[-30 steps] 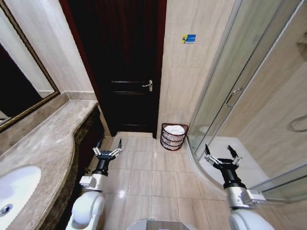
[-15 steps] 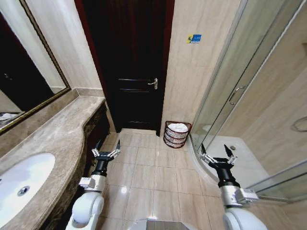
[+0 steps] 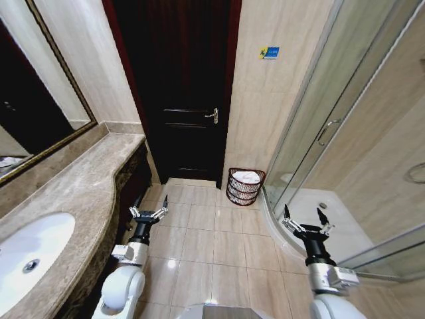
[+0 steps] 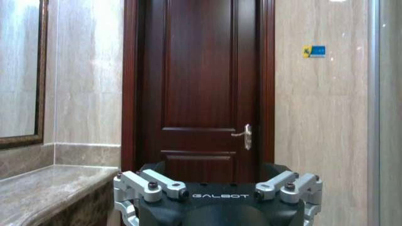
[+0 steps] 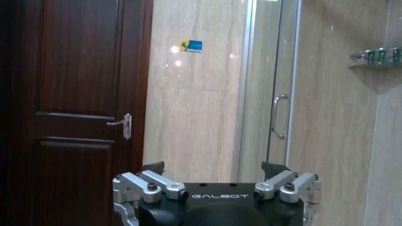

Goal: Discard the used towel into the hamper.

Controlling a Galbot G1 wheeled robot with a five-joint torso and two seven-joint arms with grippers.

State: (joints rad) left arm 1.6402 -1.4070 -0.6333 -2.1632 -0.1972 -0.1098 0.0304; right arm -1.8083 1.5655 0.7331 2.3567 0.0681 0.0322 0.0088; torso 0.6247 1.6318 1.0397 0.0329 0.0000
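Observation:
The hamper (image 3: 244,187), a small round dark wire basket, stands on the floor against the wall between the door and the shower. A white towel (image 3: 246,177) lies inside it, showing above the rim. My left gripper (image 3: 148,207) is held low at the left beside the counter, open and holding nothing. My right gripper (image 3: 305,218) hangs at the right over the shower's curved edge, open and holding nothing as well. Both point toward the door wall, well short of the hamper.
A marble counter (image 3: 73,193) with a white sink (image 3: 30,256) runs along the left under a framed mirror (image 3: 33,113). A dark wooden door (image 3: 176,93) stands shut ahead. A glass shower enclosure (image 3: 332,139) takes up the right. Tiled floor (image 3: 206,246) lies between.
The whole view shifted between one second and half a second ago, so the camera moved. Since then the right gripper sits slightly lower and farther right in the picture. The hamper stays put.

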